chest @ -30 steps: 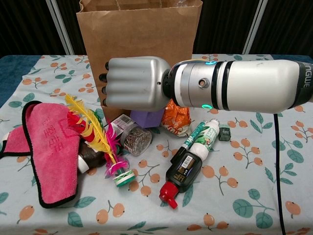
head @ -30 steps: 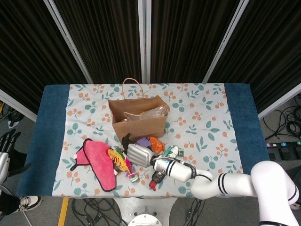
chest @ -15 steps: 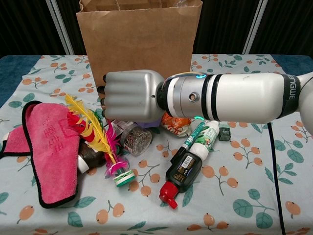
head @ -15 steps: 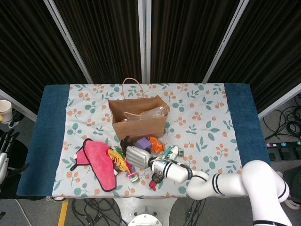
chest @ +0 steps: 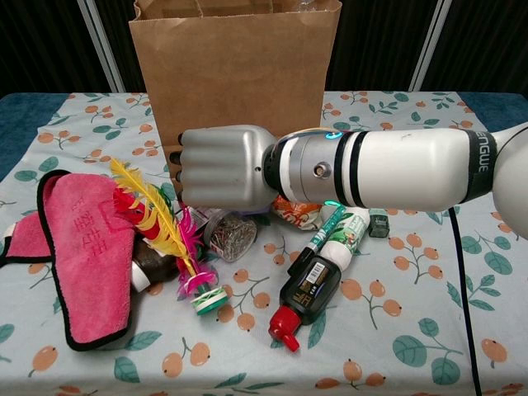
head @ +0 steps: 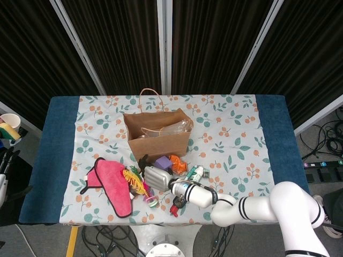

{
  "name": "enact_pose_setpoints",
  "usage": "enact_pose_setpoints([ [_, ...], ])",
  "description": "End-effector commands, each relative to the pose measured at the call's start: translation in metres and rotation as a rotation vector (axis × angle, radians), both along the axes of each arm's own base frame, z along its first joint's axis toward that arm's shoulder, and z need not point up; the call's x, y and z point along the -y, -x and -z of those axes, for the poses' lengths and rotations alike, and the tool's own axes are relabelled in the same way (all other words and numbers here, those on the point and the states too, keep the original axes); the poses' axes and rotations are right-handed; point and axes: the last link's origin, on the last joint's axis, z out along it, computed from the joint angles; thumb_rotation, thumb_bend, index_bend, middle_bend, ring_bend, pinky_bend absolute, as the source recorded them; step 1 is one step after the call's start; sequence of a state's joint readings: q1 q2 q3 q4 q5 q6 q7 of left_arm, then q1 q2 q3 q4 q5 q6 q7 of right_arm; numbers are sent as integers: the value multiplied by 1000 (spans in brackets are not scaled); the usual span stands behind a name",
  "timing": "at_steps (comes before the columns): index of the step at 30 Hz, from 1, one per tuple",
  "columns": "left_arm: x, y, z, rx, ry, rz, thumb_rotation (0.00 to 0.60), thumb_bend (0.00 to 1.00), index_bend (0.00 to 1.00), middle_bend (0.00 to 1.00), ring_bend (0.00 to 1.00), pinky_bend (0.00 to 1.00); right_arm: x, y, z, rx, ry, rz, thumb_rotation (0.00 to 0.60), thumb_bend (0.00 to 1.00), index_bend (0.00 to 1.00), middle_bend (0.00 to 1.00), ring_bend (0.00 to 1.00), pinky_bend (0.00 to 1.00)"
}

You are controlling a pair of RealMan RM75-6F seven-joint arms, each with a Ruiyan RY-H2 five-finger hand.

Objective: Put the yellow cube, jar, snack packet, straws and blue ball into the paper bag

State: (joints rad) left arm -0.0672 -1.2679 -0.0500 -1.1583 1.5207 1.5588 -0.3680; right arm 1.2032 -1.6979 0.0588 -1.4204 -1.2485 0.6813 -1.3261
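The brown paper bag [head: 158,142] [chest: 235,66] stands open at mid-table, with clear plastic [head: 174,127] showing inside it. My right hand [chest: 223,165] [head: 155,175] hovers just in front of the bag, its fingers mostly open, and I see nothing in it. Right below it stands a clear jar [chest: 231,238] of small metal bits, its top hidden by the hand. An orange snack packet [chest: 297,213] [head: 177,162] lies under the wrist. My left hand [head: 4,160] shows only at the left edge, off the table, fingers straight. No yellow cube or blue ball is in view.
A pink cloth [chest: 82,247] and a feathered shuttlecock [chest: 161,227] lie left of the jar. A black bottle with a red cap [chest: 305,293], a white tube [chest: 342,235] and a green marker lie to its right. A purple block [head: 162,160] sits by the bag's foot.
My right hand, still mostly open, has come down and slightly toward me, now covering the jar's top and the purple block in the chest view. The objects have not moved.
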Motion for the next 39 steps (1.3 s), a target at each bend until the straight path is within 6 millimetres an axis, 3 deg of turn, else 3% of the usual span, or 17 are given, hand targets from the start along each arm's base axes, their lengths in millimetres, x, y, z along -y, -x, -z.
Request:
enact_pose_setpoints([
  [1,0,0,0,2,-1,2,600,99,80,137,63,199,0,0,0,-5,4,-2,600,0,271,255,135,257],
  [17,-1,0,0,13,-7,4,600,100,80,137,62,199,-2,6,-1,-43,33,8,600,0,313,264,135,257],
  [28,0,1,0,12,-9,2,600,99,80,137,62,199,-2,9,0,-36,42,6,600,1,501,304,175,307],
  [39,-1,0,0,12,-6,5,600,100,80,137,62,199,-8,3,-9,16,30,-5,600,20,575,352,208,339],
])
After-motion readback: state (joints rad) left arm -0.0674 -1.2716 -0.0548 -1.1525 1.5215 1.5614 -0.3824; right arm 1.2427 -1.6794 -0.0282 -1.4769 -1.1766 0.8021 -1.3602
